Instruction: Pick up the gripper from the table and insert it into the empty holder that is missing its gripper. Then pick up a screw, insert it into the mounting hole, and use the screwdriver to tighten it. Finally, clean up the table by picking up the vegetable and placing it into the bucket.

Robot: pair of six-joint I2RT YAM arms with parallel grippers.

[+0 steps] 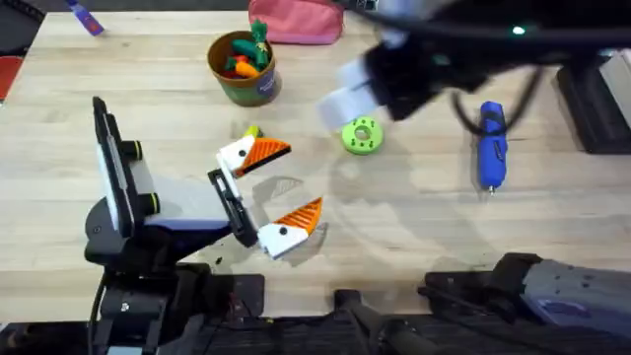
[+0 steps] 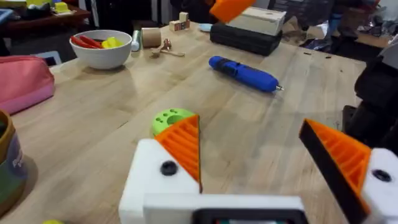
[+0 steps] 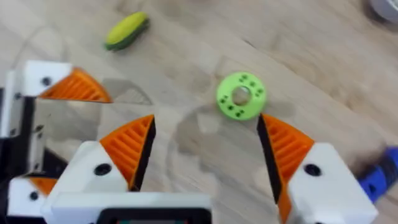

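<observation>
My left gripper [image 1: 271,192] lies open low over the table, and each of its white holder blocks [image 2: 155,180] carries an orange ribbed wedge [image 2: 181,144]. A loose gripper wedge is out of view, and small loose screws lie past the screwdriver. My right gripper [image 3: 205,149] hangs open high above the green disc [image 3: 241,95], holding nothing. The blue screwdriver [image 1: 491,143] lies at the right of the table. The yellow-green vegetable [image 1: 253,131] rests just beyond the left gripper's far finger, also seen as the vegetable [image 3: 126,31] from above. The brown bucket [image 1: 244,67] stands at the back with orange toy carrots inside.
The right arm [image 1: 444,69] looms dark and blurred over the back right. A pink pouch [image 1: 296,20] lies behind the bucket, and a blue-purple marker [image 1: 84,18] at the back left. Farther off sit a white bowl [image 2: 102,56] and a black case [image 2: 245,38].
</observation>
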